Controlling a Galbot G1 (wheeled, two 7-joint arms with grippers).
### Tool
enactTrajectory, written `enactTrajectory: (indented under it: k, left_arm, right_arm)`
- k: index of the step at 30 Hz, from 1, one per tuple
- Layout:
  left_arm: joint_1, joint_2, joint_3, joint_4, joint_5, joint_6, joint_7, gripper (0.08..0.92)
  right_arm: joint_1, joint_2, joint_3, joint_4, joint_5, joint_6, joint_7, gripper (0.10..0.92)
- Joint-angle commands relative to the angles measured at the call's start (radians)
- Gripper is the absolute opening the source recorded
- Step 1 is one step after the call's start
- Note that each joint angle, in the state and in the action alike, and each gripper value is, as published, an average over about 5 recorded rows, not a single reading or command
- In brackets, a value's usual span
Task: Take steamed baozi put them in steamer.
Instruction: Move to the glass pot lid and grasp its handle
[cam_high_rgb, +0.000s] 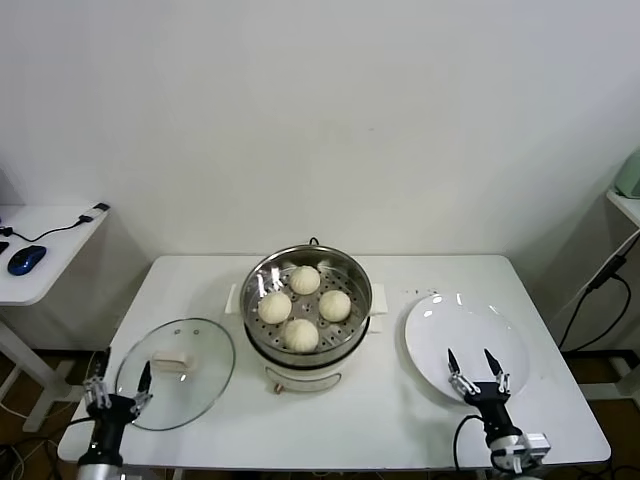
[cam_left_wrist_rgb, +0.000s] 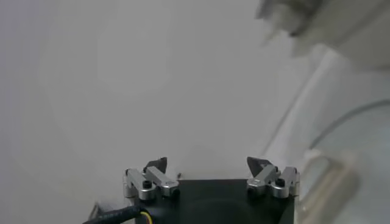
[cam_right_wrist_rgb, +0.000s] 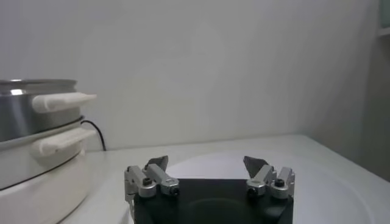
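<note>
All four steamed baozi sit on the perforated tray inside the steamer, which stands mid-counter; judged from this layout, the loading step is complete. The white plate to my right is bare, consistent with its having served as the source dish. The glass lid lies flat to my left, leaving the pot mouth uncovered.

My left gripper hangs well above the near counter edge beside the lid, jaws spread wide, holding nothing. My right gripper hovers over the near rim of the plate, jaws equally wide and empty. Both positions keep my arms clear of the pot.

Limitations: my forearms are cut off at the frame's lower edge. The left wrist view is blurred; pale shapes there are probably the lid and the steamer's base, but I cannot confirm. The right wrist view shows only the steamer's side and handle, not its contents.
</note>
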Motion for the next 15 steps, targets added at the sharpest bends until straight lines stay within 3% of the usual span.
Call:
enactTrajectory:
  k: [1,8,15]
  left_arm:
    - [-0.034,0.022,0.001,0.143,0.387,-0.063,-0.084,0.823]
    - [-0.081,0.030,0.006,0.184,0.395,-0.032,-0.012,0.823]
    - [-0.122,0.022,0.022,0.193,0.402,0.015,-0.001,0.823]
  right_arm:
    - [-0.040,0.048,0.017,0.021,-0.031,0.010,0.009,0.823]
    - [-0.066,0.058,0.028,0.056,-0.040,0.004,0.014,0.823]
    - [-0.082,0.066,0.041,0.070,-0.042,0.003,0.017,0.823]
